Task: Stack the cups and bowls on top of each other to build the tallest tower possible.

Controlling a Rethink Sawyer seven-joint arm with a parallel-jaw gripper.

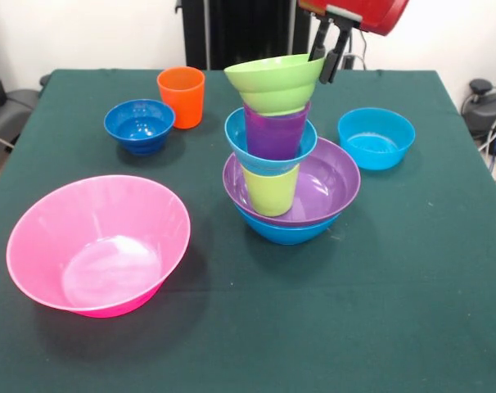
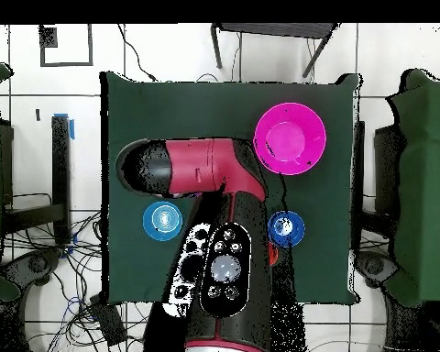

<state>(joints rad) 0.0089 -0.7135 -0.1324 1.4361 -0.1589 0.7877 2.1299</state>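
The tower [image 1: 287, 176] stands mid-table: a blue bowl [image 1: 285, 231] at the base, a purple bowl [image 1: 334, 184] in it, then a lime green cup [image 1: 271, 191], a turquoise bowl [image 1: 240, 139] and a purple cup [image 1: 275, 131]. On top sits a lime green bowl [image 1: 272, 82], tilted, with its right rim raised. My gripper [image 1: 322, 69] comes down from the upper right, shut on that raised rim. Loose on the table are an orange cup [image 1: 182, 96], a small dark blue bowl [image 1: 139, 124] [image 2: 286, 227], a turquoise bowl [image 1: 376, 137] [image 2: 165, 220] and a huge pink bowl [image 1: 98, 244] [image 2: 290, 137]. In the overhead view the arm [image 2: 219, 238] hides the tower and the gripper.
A dark green cloth [image 1: 379, 311] covers the table. Black posts [image 1: 232, 29] stand behind its far edge. Cables and equipment [image 1: 485, 106] lie off the table's right side.
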